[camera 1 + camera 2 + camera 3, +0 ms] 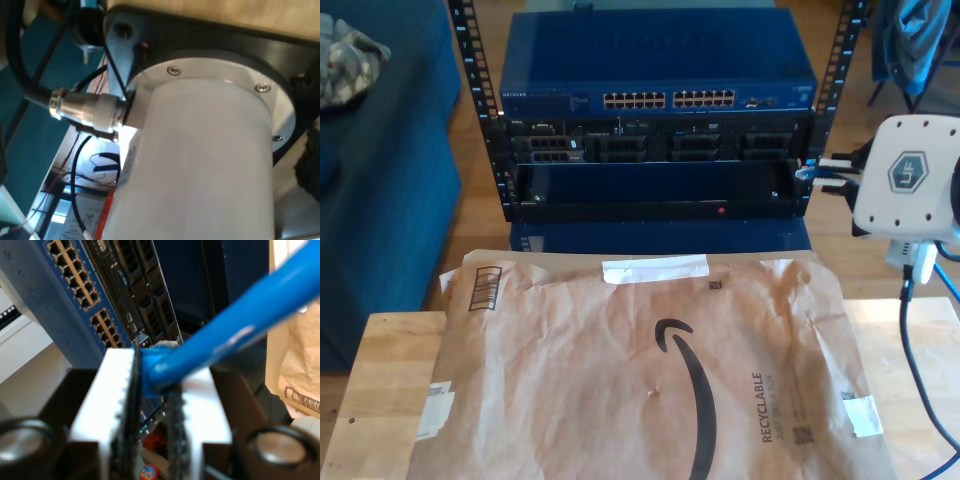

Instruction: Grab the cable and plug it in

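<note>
My second gripper [155, 362] is shut on the cable [240, 315], a bright blue cord. Its white fingers [117, 390] with black pads pinch it just behind the plug end [152, 350]. The plug end points at the rack gear. In the exterior view this gripper [812, 174] reaches in from the exterior view's right. It holds the plug [803, 172] at the right end of the rack, level with the black units under the blue switch [660, 70]. The cable [912, 340] runs from the fingers to the upper right of the second wrist view. The switch's port rows [670, 99] sit higher and further toward the exterior view's left.
A large brown paper mailer [650, 370] covers most of the wooden table [380, 380] in front of the rack. A blue sofa [380, 190] stands at the exterior view's left. The first wrist view faces a white arm cylinder [200, 165] with a metal connector [85, 110] and black cable.
</note>
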